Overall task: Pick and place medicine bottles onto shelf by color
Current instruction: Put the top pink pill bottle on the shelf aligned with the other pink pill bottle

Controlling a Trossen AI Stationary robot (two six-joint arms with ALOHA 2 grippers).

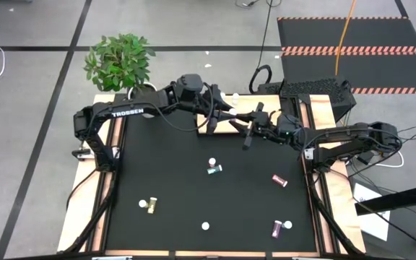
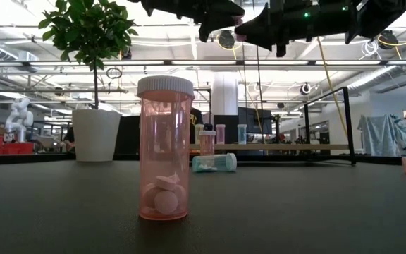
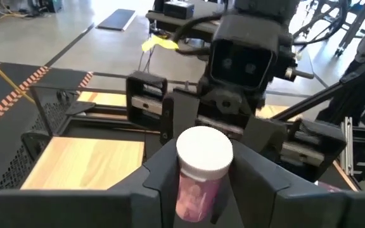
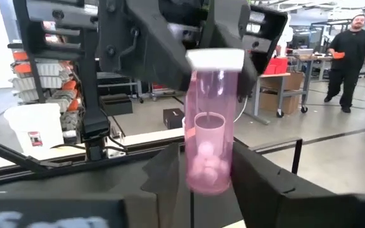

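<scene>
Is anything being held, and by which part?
Pink bottle between both claws: left claw by its cap, right claw at its base. Which grips is unclear.

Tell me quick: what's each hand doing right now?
Left hand: closed on the pink bottle, at its cap end.
Right hand: around the same bottle; grip cannot be told.

white "TROSSEN" lettering, apparently, on left arm (image 1: 125, 112)

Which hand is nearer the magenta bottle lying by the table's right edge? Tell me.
Right. The right hand sits up-table of the magenta bottle; the left hand, gripping a raised bottle, is just beyond, farther left.
</scene>
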